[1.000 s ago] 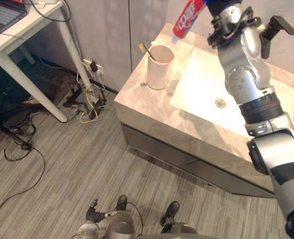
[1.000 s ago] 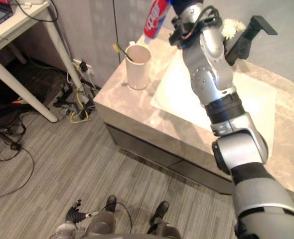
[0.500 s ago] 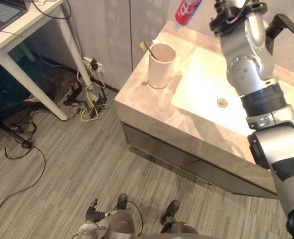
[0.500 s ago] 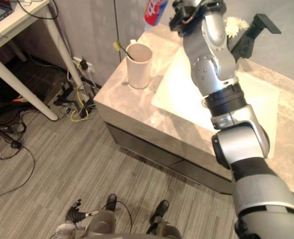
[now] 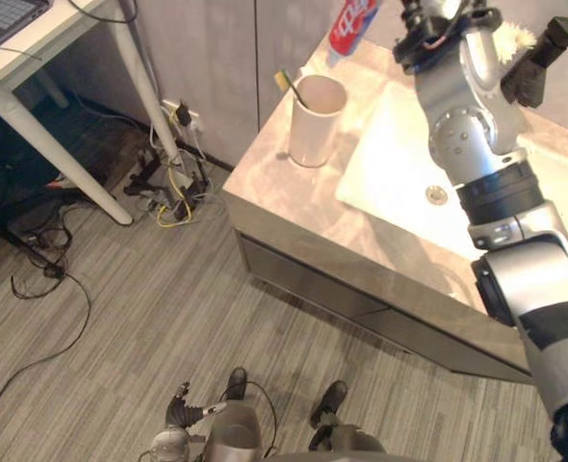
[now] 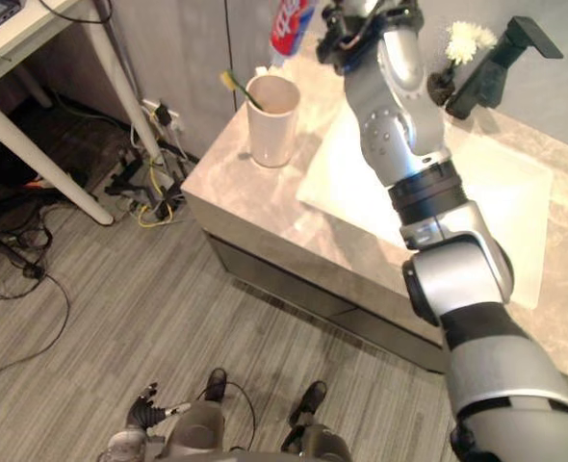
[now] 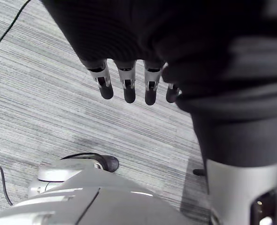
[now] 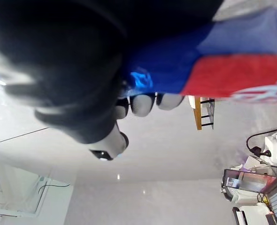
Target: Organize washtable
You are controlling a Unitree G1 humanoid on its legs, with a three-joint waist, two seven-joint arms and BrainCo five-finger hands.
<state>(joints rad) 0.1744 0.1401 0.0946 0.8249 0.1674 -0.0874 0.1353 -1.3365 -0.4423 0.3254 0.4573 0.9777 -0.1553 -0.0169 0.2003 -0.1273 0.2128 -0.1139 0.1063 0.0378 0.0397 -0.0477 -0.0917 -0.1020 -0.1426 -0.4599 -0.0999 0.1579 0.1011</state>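
My right hand (image 8: 143, 104) is shut on a red, blue and white toothpaste tube (image 8: 232, 70), fingers curled round it. In the eye views the tube (image 5: 351, 21) hangs tilted in the air just beyond a cream cup (image 5: 315, 120), high above the washtable's marble top (image 5: 294, 207). A yellow-green toothbrush (image 5: 290, 86) leans in that cup at the counter's left end. My left hand (image 7: 125, 86) hangs down by the grey floor, fingers straight and holding nothing.
A white sink basin (image 5: 404, 178) lies right of the cup. A black faucet (image 5: 546, 60) and a white flower (image 6: 471, 38) stand behind it. A white desk (image 5: 67, 53) and a tangle of cables (image 5: 173, 192) are to the left on the floor.
The camera has shifted a little. My right hand has carried the tube slightly left, closer to above the cup. The left hand has stayed put.
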